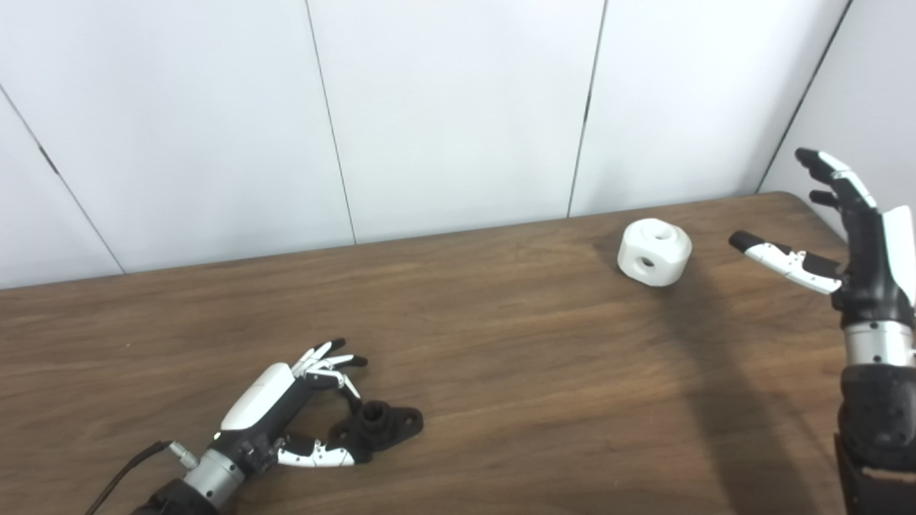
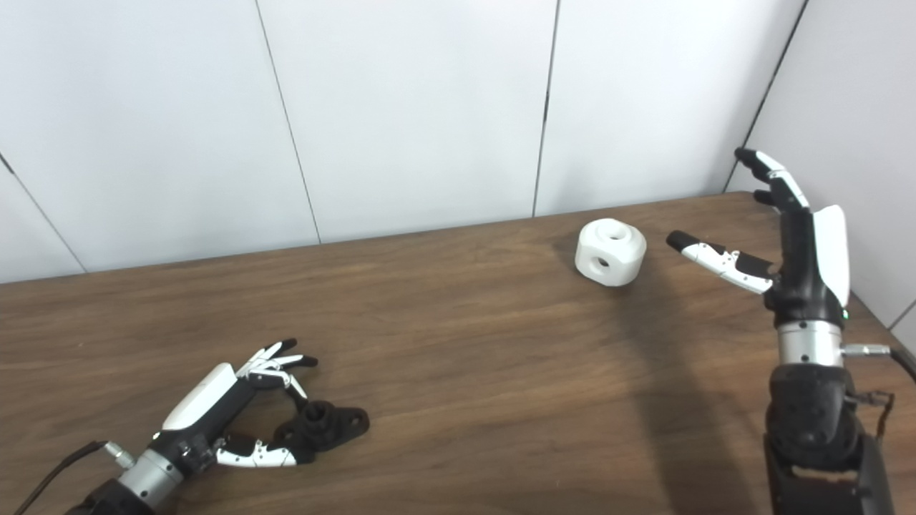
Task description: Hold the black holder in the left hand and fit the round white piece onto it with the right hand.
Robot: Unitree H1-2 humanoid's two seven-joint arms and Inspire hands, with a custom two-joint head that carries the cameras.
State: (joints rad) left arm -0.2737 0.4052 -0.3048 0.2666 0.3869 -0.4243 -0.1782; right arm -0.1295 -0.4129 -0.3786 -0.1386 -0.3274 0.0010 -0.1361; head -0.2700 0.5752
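From my seat at the controls: the black holder (image 1: 378,425) is lying flat on the wooden table (image 1: 501,357), down near the front left. My left hand (image 1: 286,408) is low on the tabletop right beside it, fingers spread apart, thumb (image 1: 318,455) stretched along the near side of the holder and looking like it touches the base. The index finger is bent against the far side but the other fingers aren't wrapped on anything, so I'd call it part shut on the holder, gripping it between thumb and index finger. The holder isn't lifted at all.

The round white piece (image 1: 654,251) sits well apart from that, toward the back right of the table, close to the wall panels (image 1: 458,107). It's a chunky rounded block with a hole on top and another on the side facing me.

My right hand (image 2: 794,250) is up off the table, just to the right of the white piece, fingers wide apart, thumb (image 2: 708,259) pointing toward the piece but not touching it. Nothing in it.
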